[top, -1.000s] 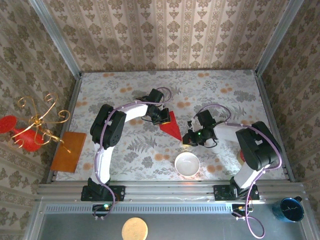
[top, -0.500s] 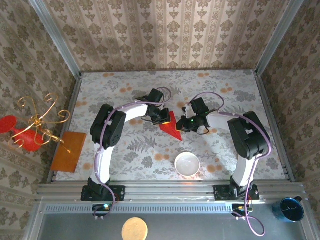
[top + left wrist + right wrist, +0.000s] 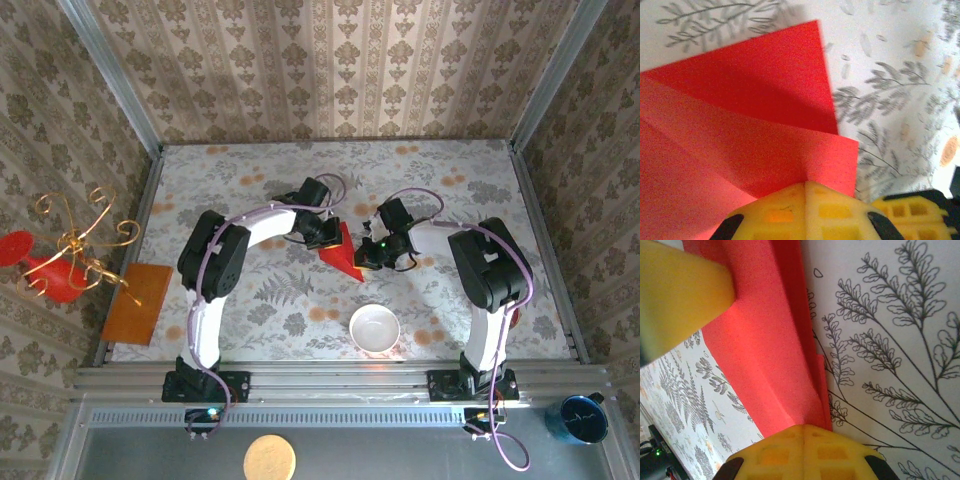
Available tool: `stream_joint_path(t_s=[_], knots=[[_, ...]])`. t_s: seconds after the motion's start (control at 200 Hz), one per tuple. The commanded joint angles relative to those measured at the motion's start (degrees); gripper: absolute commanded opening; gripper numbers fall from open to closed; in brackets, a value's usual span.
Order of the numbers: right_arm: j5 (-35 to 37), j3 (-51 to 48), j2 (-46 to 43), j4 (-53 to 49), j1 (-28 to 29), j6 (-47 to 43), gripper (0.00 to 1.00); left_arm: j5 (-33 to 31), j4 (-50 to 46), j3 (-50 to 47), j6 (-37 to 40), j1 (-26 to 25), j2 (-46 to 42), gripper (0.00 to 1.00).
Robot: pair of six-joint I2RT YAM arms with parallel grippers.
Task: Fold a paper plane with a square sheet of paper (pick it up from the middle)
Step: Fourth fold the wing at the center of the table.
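Note:
The square sheet of paper (image 3: 344,254) lies folded into a narrow red wedge mid-table, point toward the bowl. In the left wrist view its layered flaps (image 3: 745,110) spread out up and to the left of my fingertips. My left gripper (image 3: 322,236) is shut, its tips (image 3: 805,184) resting on the wedge's upper left part. My right gripper (image 3: 368,256) is shut too, its tips (image 3: 804,428) set against the paper's narrow lower end (image 3: 775,365). No paper shows between either pair of jaws. The left finger (image 3: 680,295) shows in the right wrist view.
A white bowl (image 3: 374,327) stands just below the paper. An orange-brown board (image 3: 137,303) lies at the table's left edge, beside a red ornament with gold wire curls (image 3: 60,262). Off the table in front are a blue cup (image 3: 581,418) and a tan disc (image 3: 269,459).
My right gripper has swung up and left from beside the bowl to the paper's lower end. The left gripper and the paper have stayed put.

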Motion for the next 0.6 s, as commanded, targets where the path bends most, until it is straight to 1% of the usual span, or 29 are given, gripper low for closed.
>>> stream_joint_path(t_s=[0.0, 0.14, 0.345, 0.425, 0.595], knots=[[6.80, -0.49, 3.31, -6.31, 0.26, -1.26, 0.03, 0.10, 2.34, -2.18, 2.30, -1.20, -4.51, 0.07], [6.65, -0.15, 3.63, -6.68, 0.30, -1.13, 0.03, 1.84, 3.90, -3.99, 1.75, -1.87, -4.03, 0.07], [6.89, -0.03, 3.99, -7.35, 0.26, -0.92, 0.03, 3.55, 3.54, -3.70, 2.09, -2.02, -1.69, 0.07], [6.97, -0.03, 4.13, -7.54, 0.26, -0.87, 0.03, 3.42, 2.85, -3.18, 2.44, -2.01, -0.61, 0.07], [7.61, -0.18, 4.47, -8.42, 0.26, -0.92, 0.03, 0.59, 0.88, -2.46, 2.55, -1.63, 1.10, 0.07]])
